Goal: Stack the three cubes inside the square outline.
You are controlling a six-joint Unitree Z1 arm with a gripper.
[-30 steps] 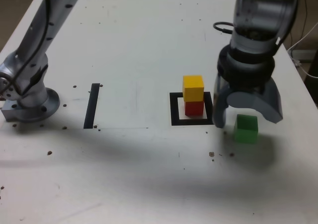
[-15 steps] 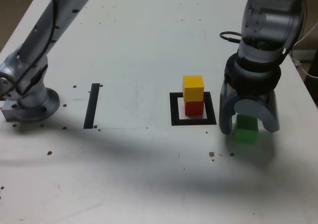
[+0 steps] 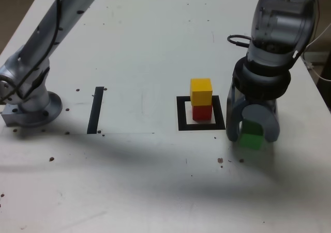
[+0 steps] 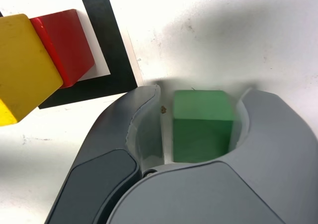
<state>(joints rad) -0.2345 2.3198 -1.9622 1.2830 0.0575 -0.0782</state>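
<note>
The green cube (image 3: pixel 252 140) (image 4: pixel 202 124) rests on the white table just off the exterior view's right side of the square outline (image 3: pixel 181 114) (image 4: pixel 117 50). My gripper (image 3: pixel 252 136) (image 4: pixel 201 97) is lowered over it, one finger on each side. The jaws have narrowed closely around the cube. In the wrist view one finger meets the cube's side, while a thin gap shows at the other. Inside the outline the yellow cube (image 3: pixel 200 91) (image 4: pixel 20 70) sits on top of the red cube (image 3: pixel 202 112) (image 4: pixel 64 45).
A straight black tape strip (image 3: pixel 95 110) lies left of the outline in the exterior view. The arm's base (image 3: pixel 31 106) stands at the far left. A black cable (image 3: pixel 235 39) loops beside the wrist. Small dark specks dot the table.
The jaws have closed in from wide apart to tight around the green cube. The gripper has dropped lower and the cube has shifted slightly toward the outline.
</note>
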